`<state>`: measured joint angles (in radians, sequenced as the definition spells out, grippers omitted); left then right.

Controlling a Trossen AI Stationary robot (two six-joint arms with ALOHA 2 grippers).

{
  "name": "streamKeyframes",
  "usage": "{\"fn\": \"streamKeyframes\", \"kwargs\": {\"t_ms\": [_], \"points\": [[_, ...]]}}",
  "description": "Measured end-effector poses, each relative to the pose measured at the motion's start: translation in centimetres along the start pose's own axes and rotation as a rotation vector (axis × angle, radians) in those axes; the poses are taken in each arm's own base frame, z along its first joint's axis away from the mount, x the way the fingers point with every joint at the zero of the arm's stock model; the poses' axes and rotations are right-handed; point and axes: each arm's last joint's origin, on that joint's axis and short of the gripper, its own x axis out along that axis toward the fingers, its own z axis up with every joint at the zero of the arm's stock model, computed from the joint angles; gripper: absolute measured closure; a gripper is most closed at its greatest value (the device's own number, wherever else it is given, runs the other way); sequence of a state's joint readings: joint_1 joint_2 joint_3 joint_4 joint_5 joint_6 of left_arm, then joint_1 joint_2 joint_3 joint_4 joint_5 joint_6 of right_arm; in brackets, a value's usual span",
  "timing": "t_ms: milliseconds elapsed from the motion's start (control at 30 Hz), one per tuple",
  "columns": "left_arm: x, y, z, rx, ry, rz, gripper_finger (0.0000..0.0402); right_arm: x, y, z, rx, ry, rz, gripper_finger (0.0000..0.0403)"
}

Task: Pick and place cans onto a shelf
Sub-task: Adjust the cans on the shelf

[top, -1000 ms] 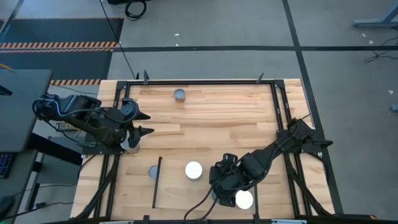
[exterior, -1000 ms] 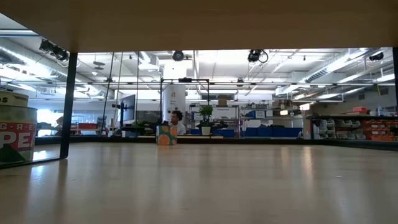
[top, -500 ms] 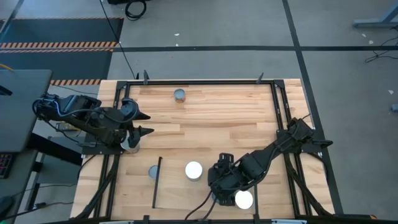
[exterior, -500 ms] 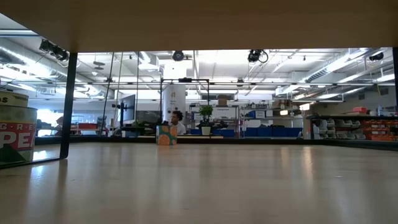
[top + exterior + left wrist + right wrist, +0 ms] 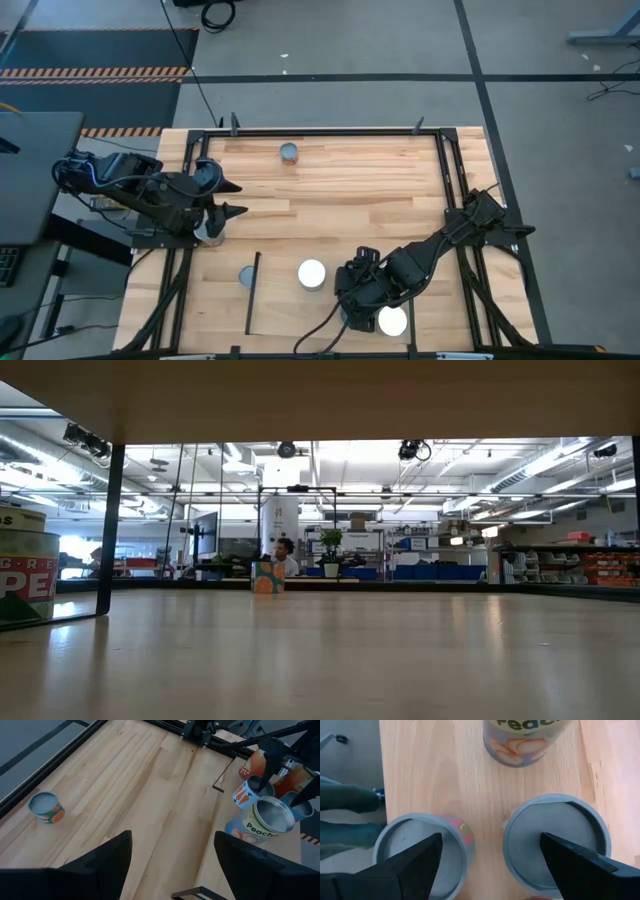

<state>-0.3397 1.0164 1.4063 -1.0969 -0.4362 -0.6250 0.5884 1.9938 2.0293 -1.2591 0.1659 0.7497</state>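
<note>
- your right gripper (image 5: 352, 305) hangs spread wide above two grey-topped cans (image 5: 555, 842) on the shelf (image 5: 285, 318) — gripping nothing.
- your left gripper (image 5: 232, 199) waits open at the table's left edge — one can (image 5: 288, 152) sits far off.

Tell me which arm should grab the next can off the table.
Right. The right gripper hangs open near the front of the table, with two grey-topped cans right beneath its fingers. The left gripper waits open at the left edge, and the orange-sided can lies well away from it.
</note>
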Motion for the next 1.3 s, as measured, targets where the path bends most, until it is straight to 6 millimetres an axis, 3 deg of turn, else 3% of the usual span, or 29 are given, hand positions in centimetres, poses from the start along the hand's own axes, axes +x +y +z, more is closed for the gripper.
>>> {"fn": "streamKeyframes", "kwargs": {"t_ms": [800, 1300], "points": [[0.0, 0.0, 0.0, 0.008, 0.000, 0.000, 0.0115, -0.5, 0.3, 0.0, -0.082, -0.032, 0.024, 0.0056], [0.0, 0.0, 0.0, 0.007, -0.003, 0.004, 0.0115, -0.5, 1.1, -0.6, -0.278, -0.120, -0.051, 0.0056]]}}
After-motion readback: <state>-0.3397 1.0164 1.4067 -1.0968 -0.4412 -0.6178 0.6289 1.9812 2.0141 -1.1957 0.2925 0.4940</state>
